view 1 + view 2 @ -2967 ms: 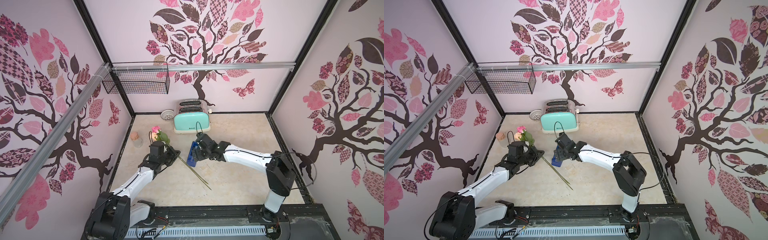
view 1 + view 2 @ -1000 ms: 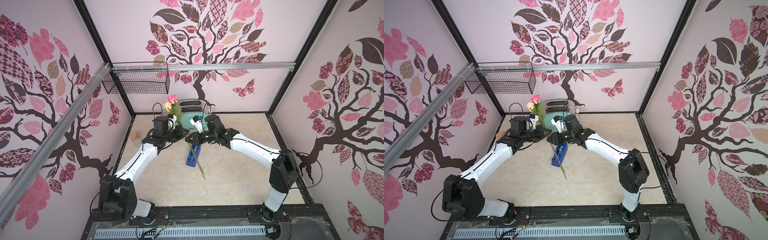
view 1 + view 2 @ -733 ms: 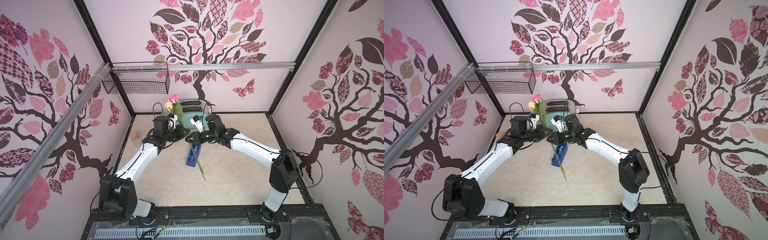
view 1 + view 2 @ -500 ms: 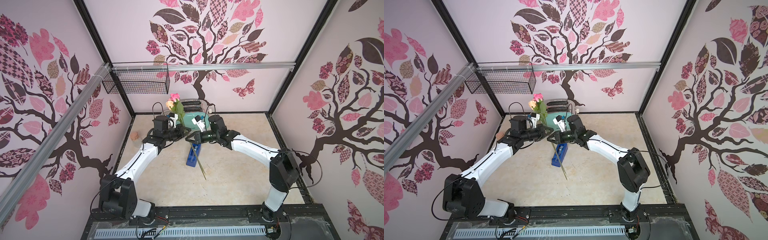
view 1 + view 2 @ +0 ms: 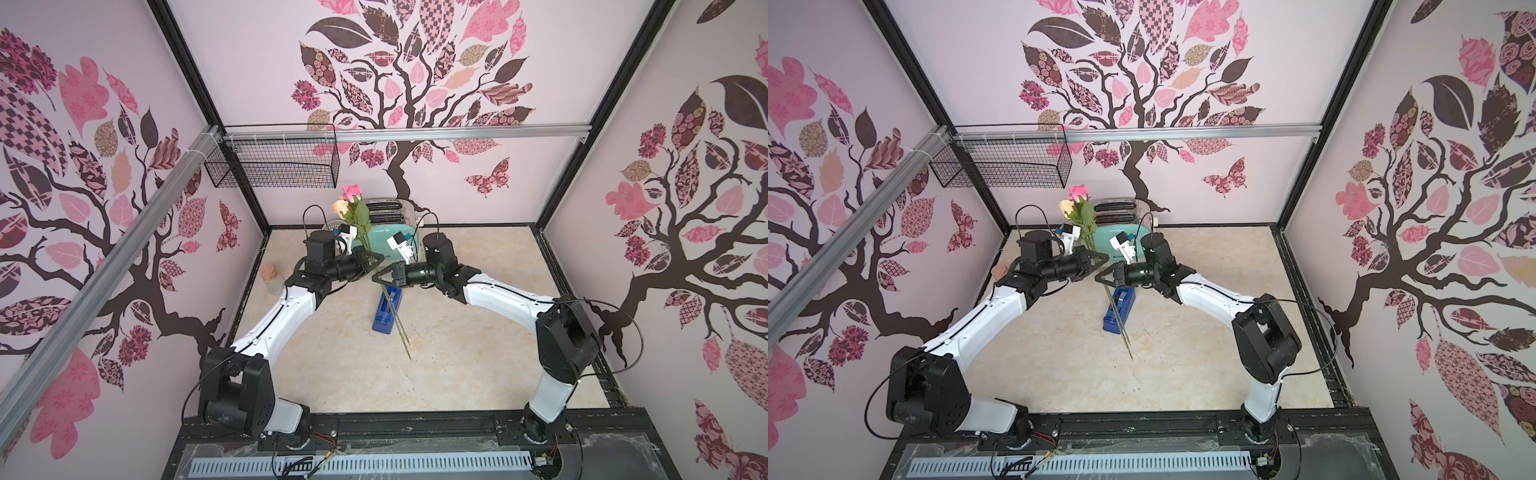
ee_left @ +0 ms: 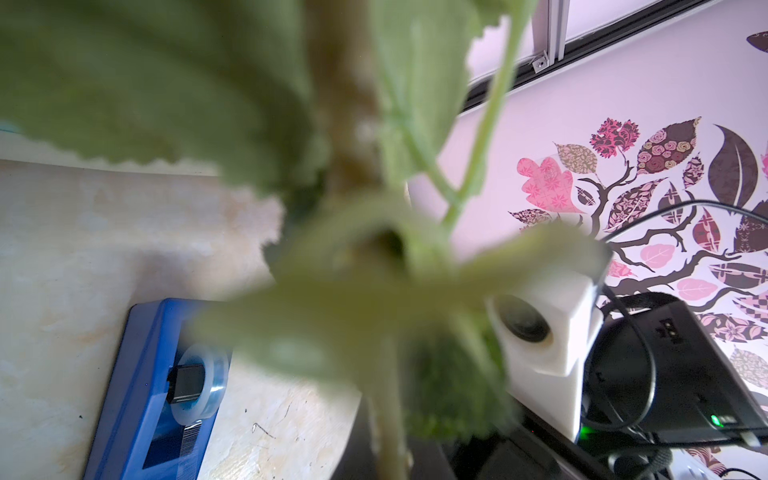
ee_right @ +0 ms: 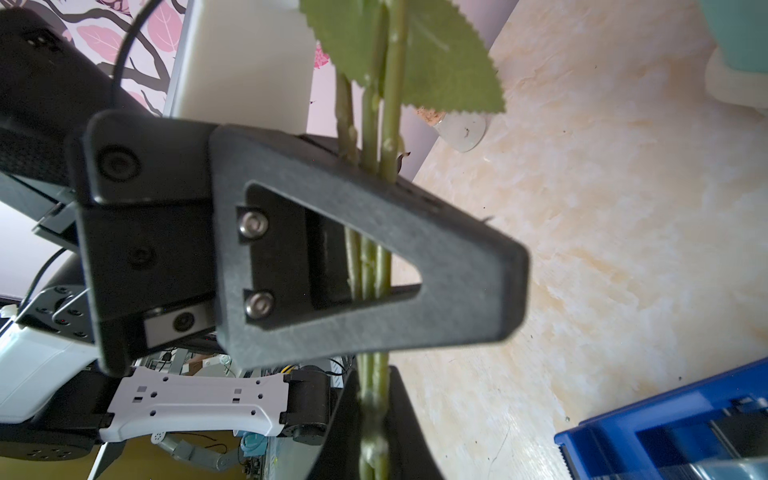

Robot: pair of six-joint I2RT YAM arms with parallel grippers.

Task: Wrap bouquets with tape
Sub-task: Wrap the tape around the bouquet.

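The bouquet [image 5: 360, 216] stands almost upright in mid-air, pink and peach roses on top and long green stems trailing down over the floor; both top views show it [image 5: 1084, 217]. My left gripper [image 5: 371, 262] is shut on the stems just under the leaves; in its wrist view blurred leaves fill the frame around the left gripper [image 6: 390, 457]. A little lower, my right gripper [image 5: 379, 279] is shut on the same stems, which run between its dark jaws [image 7: 374, 436]. The tape sits in a blue dispenser [image 5: 388, 309] on the floor under both grippers [image 6: 153, 395].
A mint toaster [image 5: 390, 245] stands at the back wall behind the roses. A small corked jar [image 5: 272, 276] sits at the left wall. A black wire basket [image 5: 274, 166] hangs from the rail up left. The dispenser's edge [image 7: 665, 432] lies close under my right wrist.
Three seconds ago the bouquet lay low by the floor; the left arm has lifted it upright over the dispenser. In the last second the right arm has shifted slightly along the stems.
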